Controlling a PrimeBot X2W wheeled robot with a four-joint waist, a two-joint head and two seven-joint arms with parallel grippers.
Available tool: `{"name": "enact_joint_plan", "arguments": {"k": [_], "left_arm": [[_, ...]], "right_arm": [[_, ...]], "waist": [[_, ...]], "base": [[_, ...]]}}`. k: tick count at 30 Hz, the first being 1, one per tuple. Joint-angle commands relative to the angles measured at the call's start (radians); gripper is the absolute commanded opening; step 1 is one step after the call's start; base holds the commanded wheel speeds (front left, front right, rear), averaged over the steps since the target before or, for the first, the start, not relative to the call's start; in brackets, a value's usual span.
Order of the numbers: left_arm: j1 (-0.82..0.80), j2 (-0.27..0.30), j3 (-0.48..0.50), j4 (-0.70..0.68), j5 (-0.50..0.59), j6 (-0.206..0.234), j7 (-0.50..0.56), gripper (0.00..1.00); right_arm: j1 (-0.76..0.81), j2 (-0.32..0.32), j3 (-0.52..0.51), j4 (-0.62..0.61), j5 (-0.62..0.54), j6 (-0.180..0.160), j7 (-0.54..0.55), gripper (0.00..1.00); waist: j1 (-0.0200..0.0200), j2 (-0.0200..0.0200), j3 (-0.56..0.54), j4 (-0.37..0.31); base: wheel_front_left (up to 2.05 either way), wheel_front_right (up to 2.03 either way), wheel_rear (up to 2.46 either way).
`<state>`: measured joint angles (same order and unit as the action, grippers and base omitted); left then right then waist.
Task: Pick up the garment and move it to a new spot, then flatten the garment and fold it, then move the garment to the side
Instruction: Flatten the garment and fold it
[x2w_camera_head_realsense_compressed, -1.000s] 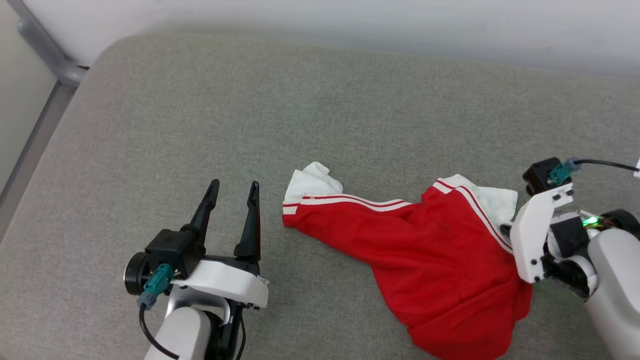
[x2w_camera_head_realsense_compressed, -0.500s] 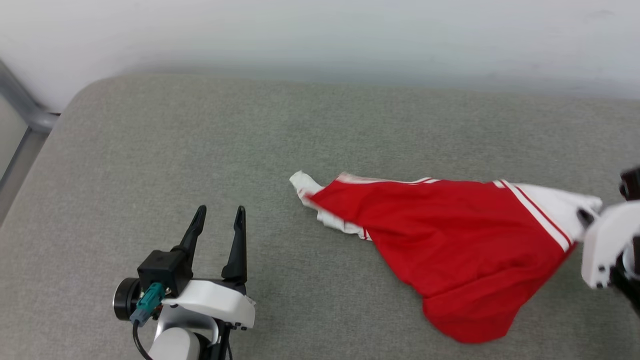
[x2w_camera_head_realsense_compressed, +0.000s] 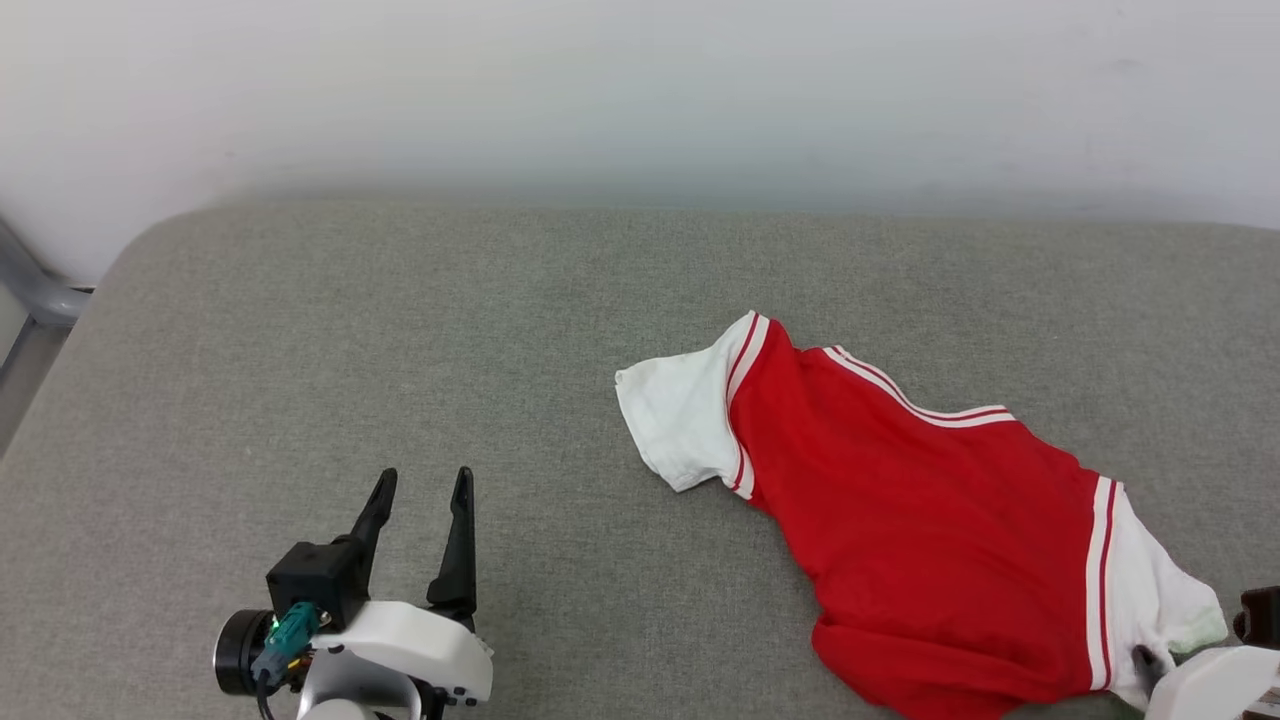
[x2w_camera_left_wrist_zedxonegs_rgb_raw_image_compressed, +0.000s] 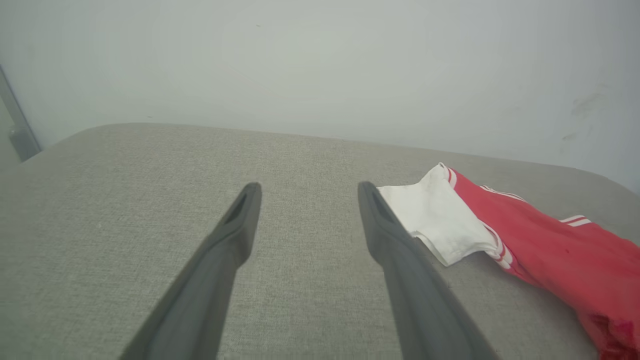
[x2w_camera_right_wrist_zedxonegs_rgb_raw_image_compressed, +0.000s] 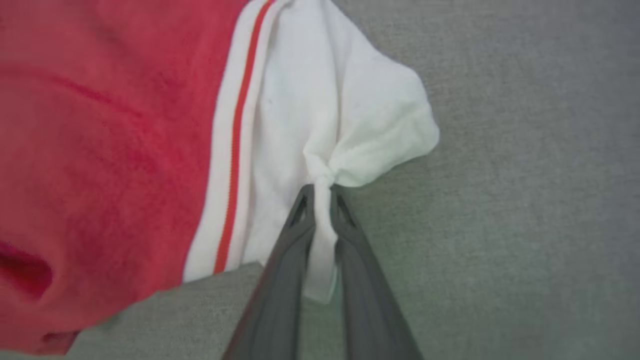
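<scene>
Grey cushion (x2w_camera_head_realsense_compressed: 400, 330) carries the garment (x2w_camera_head_realsense_compressed: 900, 520); right tool (x2w_camera_right_wrist_zedxonegs_rgb_raw_image_compressed: 320, 192) pinches its white sleeve (x2w_camera_right_wrist_zedxonegs_rgb_raw_image_compressed: 350, 110), left tool (x2w_camera_head_realsense_compressed: 423, 478) points forward, spread wide.

Free cushion (x2w_camera_head_realsense_compressed: 400, 330) left of garment (x2w_camera_head_realsense_compressed: 900, 500)

Right wrist view: garment (x2w_camera_right_wrist_zedxonegs_rgb_raw_image_compressed: 100, 125) runs off frame from 8 through 12 o'clock, red part soft-blurred. Pinched sleeve cloth hides the inner finger faces of the right hand (x2w_camera_right_wrist_zedxonegs_rgb_raw_image_compressed: 320, 192). Head view: right hand cropped at 4 o'clock, garment hem cut at 5, arm behind left hand (x2w_camera_head_realsense_compressed: 425, 472) cut at 7. Left wrist view: garment cut at 4 o'clock.
</scene>
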<state>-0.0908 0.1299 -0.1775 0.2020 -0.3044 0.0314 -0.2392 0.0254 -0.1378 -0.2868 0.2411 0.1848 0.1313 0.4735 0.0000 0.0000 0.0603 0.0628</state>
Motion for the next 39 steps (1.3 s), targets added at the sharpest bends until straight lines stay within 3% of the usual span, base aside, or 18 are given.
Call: {"name": "enact_joint_plan", "arguments": {"k": [1, 7, 16, 28, 34, 39], "left_arm": [[0.013, 0.007, 0.003, 0.001, -0.006, 0.005, 0.004, 1.00], [0.038, 0.015, 0.002, 0.002, -0.014, 0.009, 0.016, 1.00], [0.060, 0.036, 0.007, -0.006, -0.019, 0.022, 0.041, 1.00], [0.030, 0.069, 0.017, -0.014, -0.025, 0.031, 0.067, 1.00], [-0.040, 0.074, 0.004, -0.001, -0.064, -0.009, 0.134, 1.00], [-0.169, 0.080, -0.030, 0.041, -0.095, -0.069, 0.249, 1.00]], "right_arm": [[0.004, 0.009, -0.009, -0.001, -0.008, -0.001, -0.029, 1.00], [-0.019, 0.057, -0.062, -0.030, -0.039, -0.001, -0.270, 1.00], [-0.004, 0.081, 0.008, -0.120, -0.083, -0.001, -0.503, 1.00], [0.099, 0.088, 0.149, -0.332, -0.068, -0.001, -0.489, 1.00], [0.116, 0.088, 0.180, -0.394, -0.047, -0.001, -0.454, 1.00], [0.089, 0.088, 0.194, -0.420, -0.045, -0.001, -0.429, 1.00]], "waist": [[0.0000, 0.0000, -0.005, -0.001], [0.0000, 0.0000, -0.031, -0.002], [0.0000, 0.0000, -0.070, -0.004], [0.0000, 0.0000, -0.092, -0.023], [0.0000, 0.0000, -0.076, -0.060], [0.0000, 0.0000, -0.034, -0.106]], "base": [[0.00, 0.00, 0.00], [0.00, 0.00, 0.00], [0.00, 0.00, 0.00], [0.00, 0.00, 0.00], [0.00, 0.00, 0.00], [0.00, 0.00, 0.00]]}}
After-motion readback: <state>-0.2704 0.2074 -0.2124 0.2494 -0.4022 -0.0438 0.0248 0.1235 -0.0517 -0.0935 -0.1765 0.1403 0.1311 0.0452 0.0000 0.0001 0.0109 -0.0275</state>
